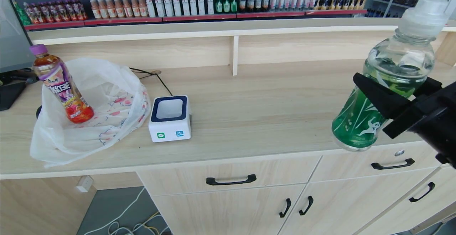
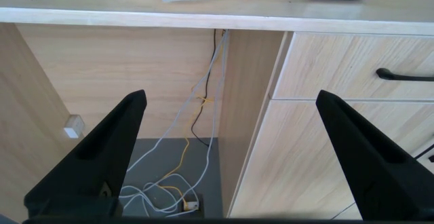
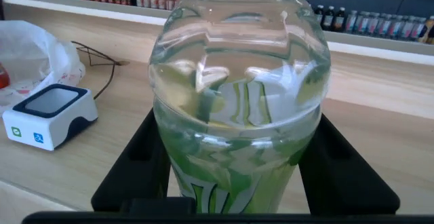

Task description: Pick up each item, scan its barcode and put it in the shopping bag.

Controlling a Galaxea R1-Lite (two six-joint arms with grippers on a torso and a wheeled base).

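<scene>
The right fingers [image 1: 378,97] are being pressed around the green bottle [image 1: 356,124], which is being held tilted over the counter's [image 1: 267,113] right front edge. The left fingers [image 2: 102,156] are being held apart below the counter. A tea bottle [image 1: 62,85] is being cradled by the bag [image 1: 110,81], just beside the scanner [image 1: 170,119].

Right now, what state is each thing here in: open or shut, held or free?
green bottle: capped, tilted, held above the counter.
right gripper: shut on the green bottle.
left gripper: open, empty, below the counter's edge.
tea bottle: capped, leaning inside the shopping bag.
shopping bag: open, on the counter.
scanner: on the counter, window facing up.
drawers: shut.
</scene>
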